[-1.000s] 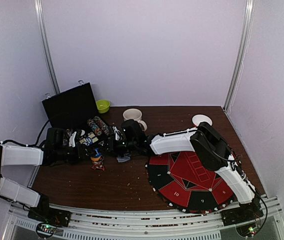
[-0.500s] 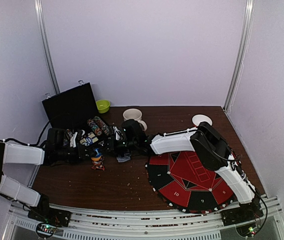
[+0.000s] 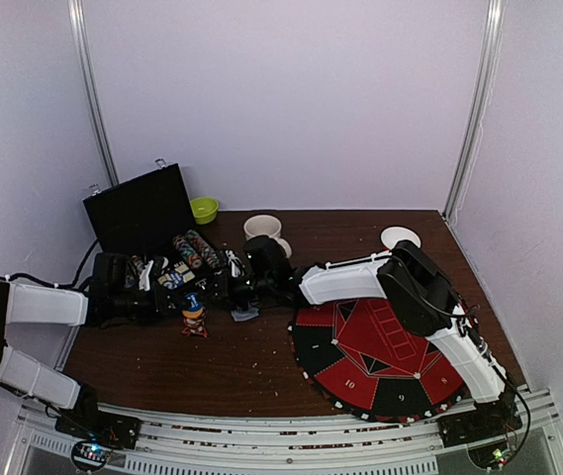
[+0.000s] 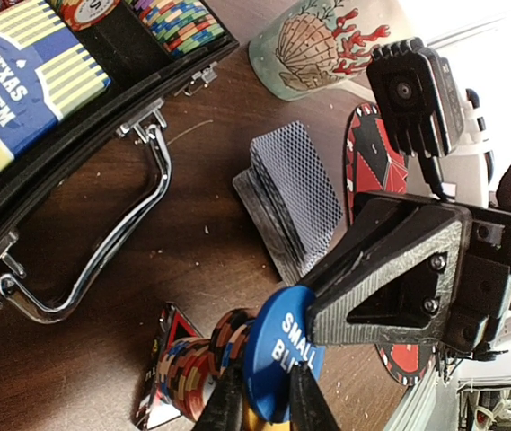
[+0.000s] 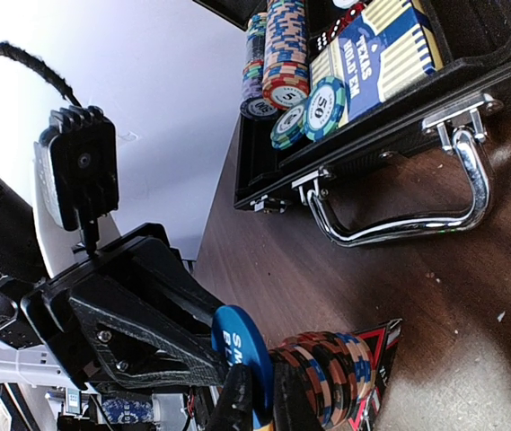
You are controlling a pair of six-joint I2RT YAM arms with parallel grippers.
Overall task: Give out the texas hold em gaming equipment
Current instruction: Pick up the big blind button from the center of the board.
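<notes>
- Disc first: the blue disc [image 4: 282,359] with "SMALL" on it stands on its edge right by the chip stack [image 4: 197,368], at 9 o'clock from the round board [image 3: 375,351].
- The right gripper [image 5: 261,388] is clamped on the disc. The left gripper [image 4: 266,388] pinches it too, from the other side.
- I think this is a hand-off, so one arm can carry the disc to its place.
- The cards [image 4: 295,197] lie flat at 3 o'clock from the chip stack. The open case [image 5: 372,117] sits at 11 o'clock.
- The left arm lies low, stretched toward 3 o'clock. The right arm bends over the board and reaches toward 9 o'clock.
</notes>
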